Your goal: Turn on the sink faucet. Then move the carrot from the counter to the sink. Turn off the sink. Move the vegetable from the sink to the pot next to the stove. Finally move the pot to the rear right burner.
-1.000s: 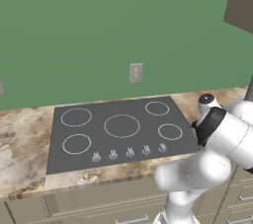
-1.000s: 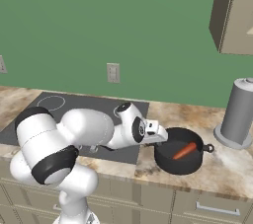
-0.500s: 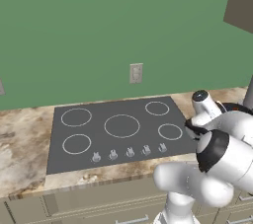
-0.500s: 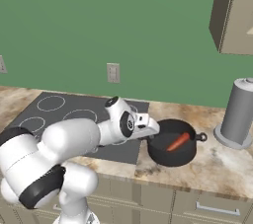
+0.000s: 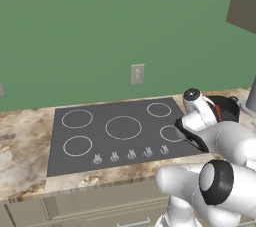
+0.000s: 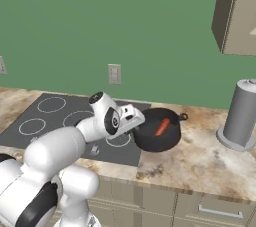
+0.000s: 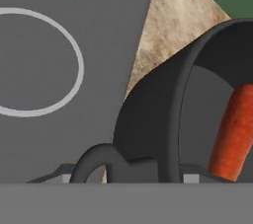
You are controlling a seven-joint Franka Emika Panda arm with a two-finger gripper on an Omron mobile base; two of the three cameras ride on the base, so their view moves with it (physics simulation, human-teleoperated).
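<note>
Here the slim orange-red tapered carrot (image 6: 162, 127) lies inside the round black pot (image 6: 159, 138), which sits on the beige marbled tabletop (image 6: 210, 163) at the right edge of the flat dark grey cooktop (image 5: 100, 133). The white arm's gripper (image 6: 139, 123) has its jaws clamped across the pot's near rim, beside the small loop handle (image 7: 94, 164).

Orange carrot (image 6: 162, 127) lies inside dark pot (image 6: 150, 138) (stove-side edge).
</note>
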